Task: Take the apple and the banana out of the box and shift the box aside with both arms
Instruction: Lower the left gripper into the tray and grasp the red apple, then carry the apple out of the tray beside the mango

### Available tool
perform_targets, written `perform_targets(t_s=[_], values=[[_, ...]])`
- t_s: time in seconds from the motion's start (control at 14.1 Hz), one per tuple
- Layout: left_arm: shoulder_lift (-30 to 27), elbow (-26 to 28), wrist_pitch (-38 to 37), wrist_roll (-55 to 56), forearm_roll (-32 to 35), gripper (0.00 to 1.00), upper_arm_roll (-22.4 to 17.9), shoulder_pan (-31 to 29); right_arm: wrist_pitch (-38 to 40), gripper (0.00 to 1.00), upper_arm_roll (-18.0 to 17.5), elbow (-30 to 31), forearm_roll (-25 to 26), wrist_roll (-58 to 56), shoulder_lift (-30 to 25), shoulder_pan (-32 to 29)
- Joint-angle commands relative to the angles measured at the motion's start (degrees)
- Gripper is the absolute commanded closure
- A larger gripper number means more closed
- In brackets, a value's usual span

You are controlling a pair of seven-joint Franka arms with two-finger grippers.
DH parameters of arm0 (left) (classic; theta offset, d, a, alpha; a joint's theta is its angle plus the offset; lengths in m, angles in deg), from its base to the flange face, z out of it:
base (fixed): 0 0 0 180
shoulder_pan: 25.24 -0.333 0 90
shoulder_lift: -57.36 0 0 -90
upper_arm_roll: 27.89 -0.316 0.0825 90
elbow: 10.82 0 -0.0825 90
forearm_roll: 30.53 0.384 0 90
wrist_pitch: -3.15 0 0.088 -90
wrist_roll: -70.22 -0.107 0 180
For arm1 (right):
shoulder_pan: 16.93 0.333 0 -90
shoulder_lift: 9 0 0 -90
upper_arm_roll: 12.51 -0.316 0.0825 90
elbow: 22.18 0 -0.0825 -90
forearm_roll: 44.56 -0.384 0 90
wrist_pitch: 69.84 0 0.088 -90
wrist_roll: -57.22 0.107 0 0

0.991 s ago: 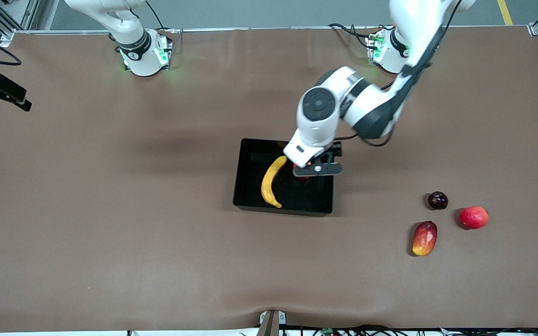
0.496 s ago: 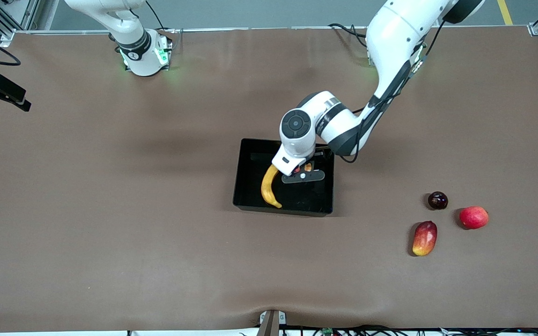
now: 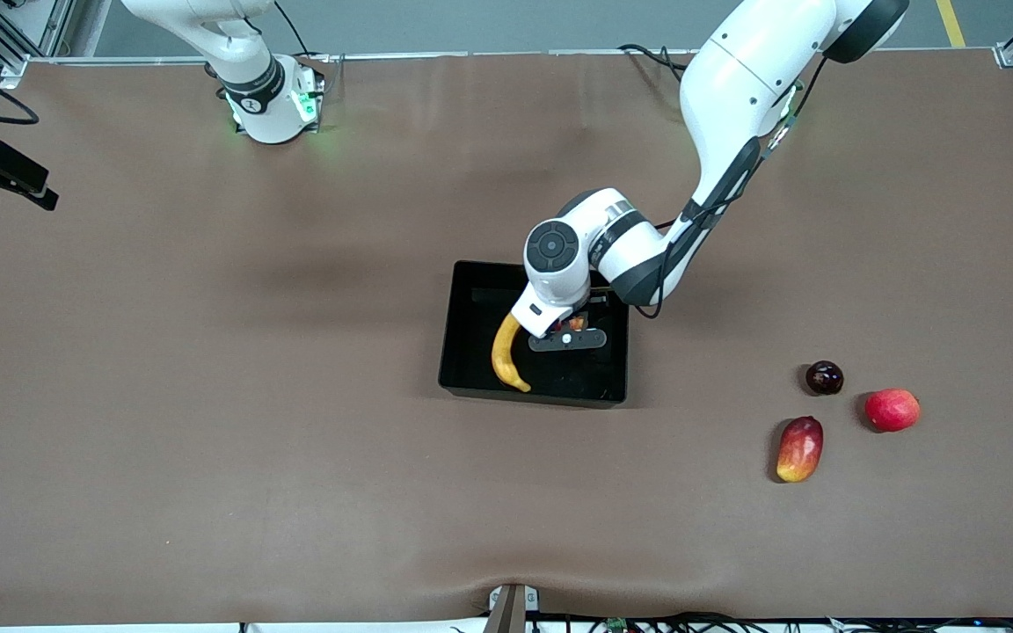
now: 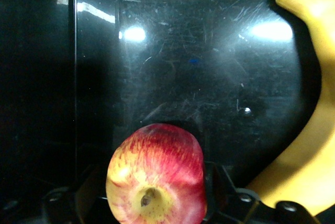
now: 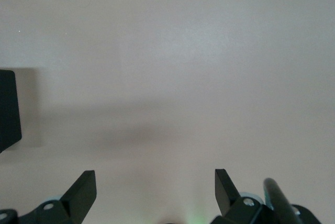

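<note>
Your left gripper (image 3: pixel 573 327) is down inside the black box (image 3: pixel 462 352) in the middle of the worktop (image 3: pixel 207 396); its fingers (image 4: pixel 222 182) sit on either side of the red apple (image 4: pixel 156 176), though you cannot tell whether they pinch it. The banana (image 3: pixel 506 353) lies in the box just beside it. Your right gripper (image 5: pixel 155 190) waits above bare worktop with fingers spread.

You are looking at a box (image 3: pixel 462 352) crowded by the banana (image 3: pixel 504 352), the apple (image 4: pixel 156 179) and the left gripper (image 3: pixel 570 332). Three loose fruits (image 3: pixel 823 413) are blocking the table (image 3: pixel 207 396) toward the left arm's end.
</note>
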Motion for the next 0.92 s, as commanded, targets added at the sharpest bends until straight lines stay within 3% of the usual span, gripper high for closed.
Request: perform_targets(t_s=[0.0, 0.21, 0.42, 0.85], values=[[-0.60, -0.71, 0.22, 1.35, 0.48, 1.00, 0.10, 0.30, -0.04, 0.00, -0.45, -0.51, -0.03, -0.07, 0.42, -0.87], [-2.00, -2.02, 0.04, -2.06, 1.36, 1.00, 0.10, -0.31, -0.04, 0.00, -0.54, -0.51, -0.03, -0.07, 0.42, -0.87], [-6.83, -2.47, -2.50, -7.77, 0.48, 1.00, 0.10, -2.15, 0.05, 0.00, -0.46, -0.51, -0.03, -0.07, 0.42, -0.78], [-14.40, -5.36, -8.21, -23.05, -4.70, 1.00, 0.36, -11.98, -0.04, 0.00, -0.54, -0.51, -0.03, -0.07, 0.42, -0.60]])
